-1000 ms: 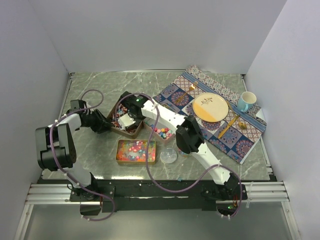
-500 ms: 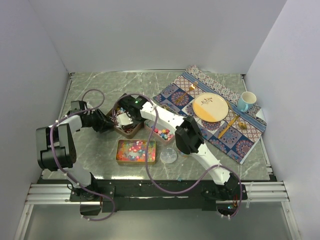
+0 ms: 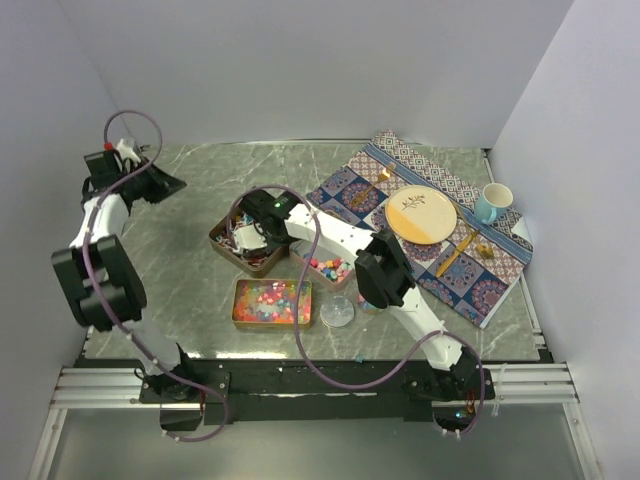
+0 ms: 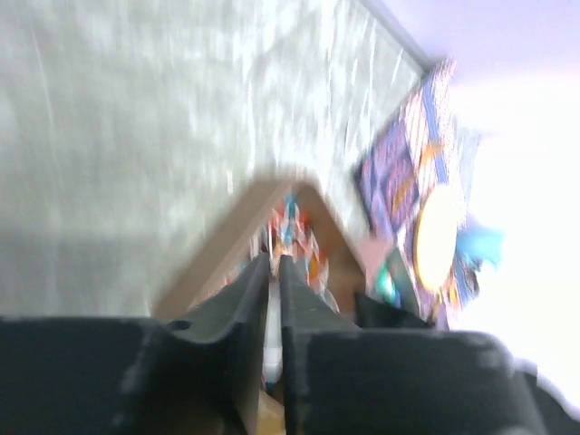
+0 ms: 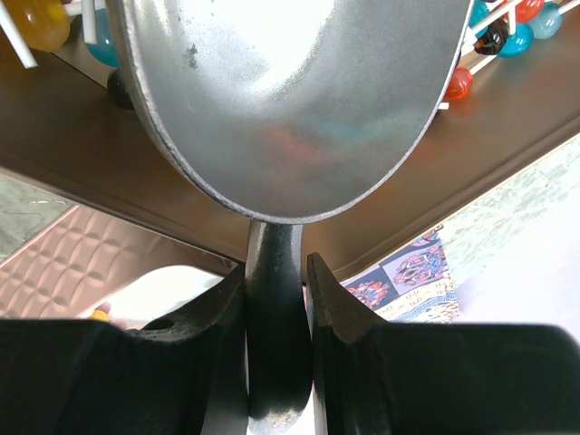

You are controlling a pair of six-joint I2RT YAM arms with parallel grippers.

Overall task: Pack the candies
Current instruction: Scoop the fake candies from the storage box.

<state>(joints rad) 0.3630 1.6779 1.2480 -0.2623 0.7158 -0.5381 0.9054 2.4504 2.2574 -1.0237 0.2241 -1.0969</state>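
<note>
We figure scooping step: right pincer (image 5: 276, 272) clamped on metal spoon (image 5: 281, 109) handle, bowl over stick sweets (image 5: 507, 36) in copper tin (image 3: 228, 250), mid bench (image 3: 200, 180). Meanwhile left pincer (image 4: 275, 263) at 10 o'clock, blurry, almost shut. Next: dip spoon, lift level.

A marbled grey-green table (image 3: 190, 200) carries a patterned cloth (image 3: 480, 290) in its far right corner, with a cream-and-orange plate (image 3: 421, 215), gold cutlery (image 3: 455, 253) on either side of the plate, and a pale blue mug (image 3: 492, 203). Mid-table stand a square copper tin (image 3: 228, 250), a smaller tin (image 3: 330, 283) just right of it, and a rectangular tin (image 3: 235, 302) toward the near edge, with a clear round lid (image 3: 337, 312) beside it. A metal spoon (image 5: 281, 100) hangs over the square tin.
</note>
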